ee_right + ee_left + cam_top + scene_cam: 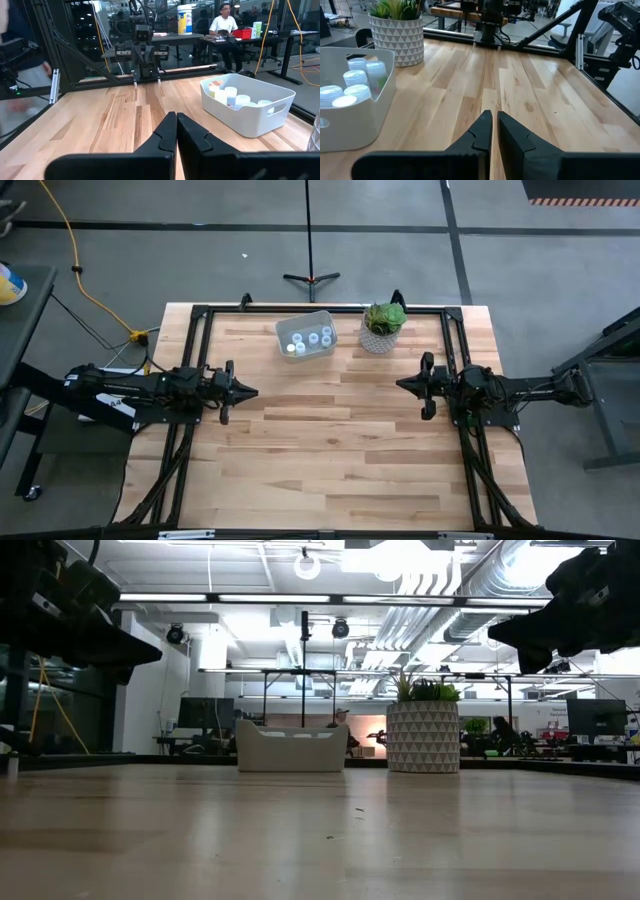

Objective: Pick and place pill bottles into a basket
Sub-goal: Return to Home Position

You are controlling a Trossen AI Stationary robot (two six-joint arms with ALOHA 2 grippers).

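Note:
The basket [306, 334] stands on the table near its far edge, left of the middle; it also shows in the low view [291, 748], the left wrist view [350, 120] and the right wrist view [250, 117]. Several white pill bottles [310, 339] stand inside it, also seen in the left wrist view [355, 82] and the right wrist view [231, 96]. My left gripper [252, 392] is slightly open and empty above the table's left side [495, 125]. My right gripper [400, 384] is shut and empty above the right side [176, 125].
A green plant in a white patterned pot [383, 328] stands right of the basket near the far edge. The black frame [320, 308] runs along the table's far and side edges. A seated person [223, 25] shows in the room behind.

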